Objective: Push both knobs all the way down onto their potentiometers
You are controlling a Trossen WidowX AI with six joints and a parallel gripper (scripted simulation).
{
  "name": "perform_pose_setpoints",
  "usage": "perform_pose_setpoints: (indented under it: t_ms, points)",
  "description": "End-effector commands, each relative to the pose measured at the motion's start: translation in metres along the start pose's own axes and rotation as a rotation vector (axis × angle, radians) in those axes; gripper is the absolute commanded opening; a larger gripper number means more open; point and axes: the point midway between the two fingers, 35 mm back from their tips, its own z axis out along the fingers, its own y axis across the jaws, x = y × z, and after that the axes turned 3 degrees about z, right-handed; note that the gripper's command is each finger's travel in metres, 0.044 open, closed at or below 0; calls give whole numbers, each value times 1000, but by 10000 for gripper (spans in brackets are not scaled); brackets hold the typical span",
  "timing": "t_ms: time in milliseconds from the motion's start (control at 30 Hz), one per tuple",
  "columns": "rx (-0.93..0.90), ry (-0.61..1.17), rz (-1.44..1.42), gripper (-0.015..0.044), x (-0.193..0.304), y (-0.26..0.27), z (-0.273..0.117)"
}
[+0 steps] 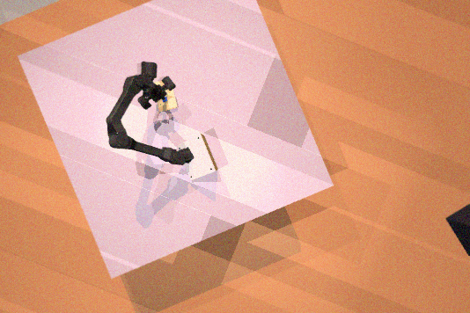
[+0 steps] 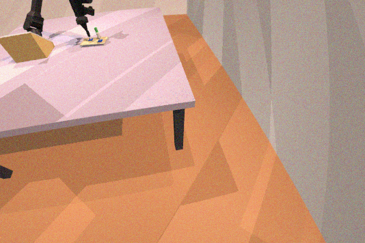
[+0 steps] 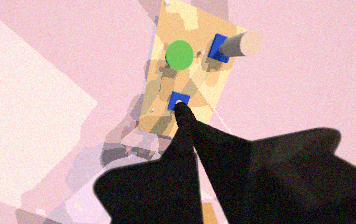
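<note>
We press our black claw (image 1: pixel 161 95) (image 2: pixel 89 36) (image 3: pixel 187 122), tips together, over one blue potentiometer (image 2: pixel 90 39) (image 3: pixel 178 101) (knob depth unclear); the tall pale grey knob (image 2: pixel 98 35) (image 3: pixel 242 44) apparently remains unpushed.

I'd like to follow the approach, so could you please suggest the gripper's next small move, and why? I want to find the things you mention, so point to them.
Probably a gentle, straight press down: the gripper (image 2: pixel 89 36) (image 3: pixel 187 122) is shut, and its tip overlaps the nearer blue potentiometer (image 3: pixel 175 100) in the wrist view, though contact is unclear.
</note>
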Motion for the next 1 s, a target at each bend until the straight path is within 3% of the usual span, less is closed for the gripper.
perform_pose_setpoints:
  t_ms: [0,967]
  points:
    - [-2,-1,-3,0,-1,1,3]
    - [-3,-1,-3,0,-1,1,13]
